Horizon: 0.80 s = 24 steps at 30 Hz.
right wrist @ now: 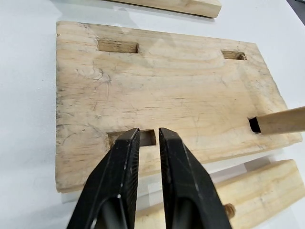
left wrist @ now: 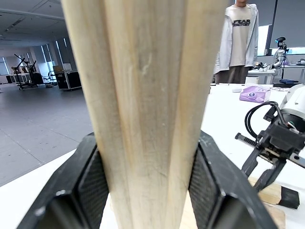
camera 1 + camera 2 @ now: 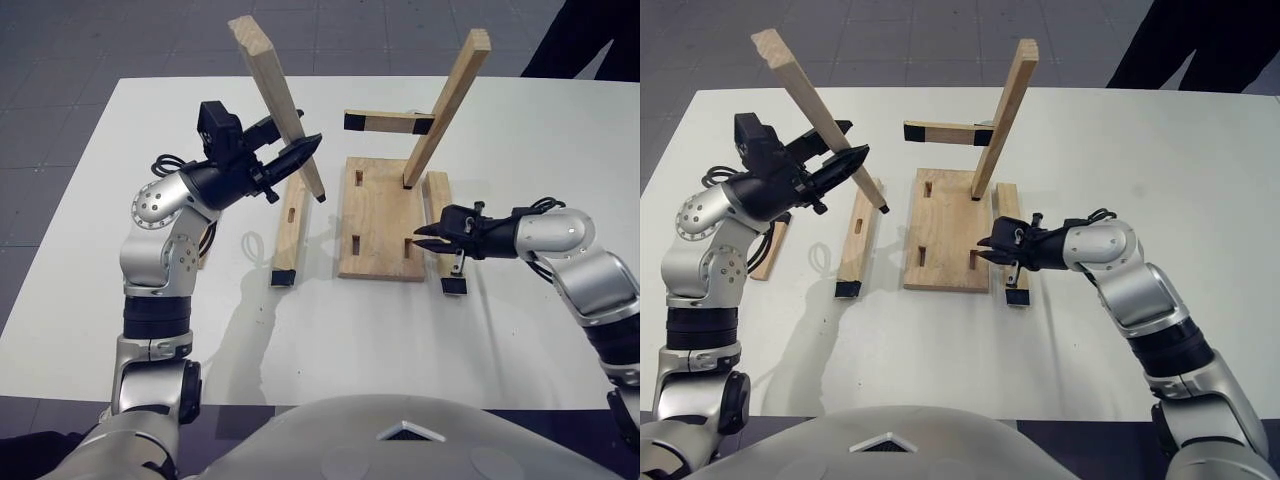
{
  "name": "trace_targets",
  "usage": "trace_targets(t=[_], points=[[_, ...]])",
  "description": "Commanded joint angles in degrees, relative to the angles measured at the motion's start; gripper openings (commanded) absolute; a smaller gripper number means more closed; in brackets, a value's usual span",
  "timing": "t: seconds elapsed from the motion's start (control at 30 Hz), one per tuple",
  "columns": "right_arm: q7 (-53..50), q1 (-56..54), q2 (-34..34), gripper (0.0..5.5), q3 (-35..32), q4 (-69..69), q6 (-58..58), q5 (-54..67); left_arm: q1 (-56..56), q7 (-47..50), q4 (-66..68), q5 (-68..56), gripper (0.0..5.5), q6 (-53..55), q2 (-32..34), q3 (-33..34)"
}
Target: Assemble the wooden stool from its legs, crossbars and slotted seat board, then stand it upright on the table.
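My left gripper (image 3: 292, 152) is raised over the table's left side and shut on a wooden leg (image 3: 270, 85), which it holds tilted in the air; its pads (image 2: 90, 188) clamp both faces. The slotted seat board (image 3: 378, 210) lies flat in the middle. One leg (image 3: 448, 100) stands in its far right slot with a black-tipped crossbar (image 3: 388, 122) sticking out sideways. My right gripper (image 1: 147, 136) hovers low at the board's near right slot (image 1: 148, 138), its fingers together with nothing between them.
A spare leg (image 3: 292, 225) lies left of the board and another (image 3: 438, 205) lies along its right edge, partly under my right gripper. A further wooden piece (image 3: 770, 252) lies beneath my left arm. The white table (image 3: 500, 330) has free room in front.
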Motion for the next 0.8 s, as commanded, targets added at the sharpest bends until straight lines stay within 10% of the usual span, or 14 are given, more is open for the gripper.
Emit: trace_targets(t=[0.03,0.8], points=[[-1.22,-1.87,2.51,0.74,2.16,2.96,-0.85,-3.16,0.68,0.38,-0.72,0.62,2.06,-0.26,-0.84,-0.86],[16.95,-3.27,-14.66,0.74,5.38,17.27,-26.44,-14.84,2.03,0.88,-6.96,-4.00,2.06,3.14,-3.90,-2.08]])
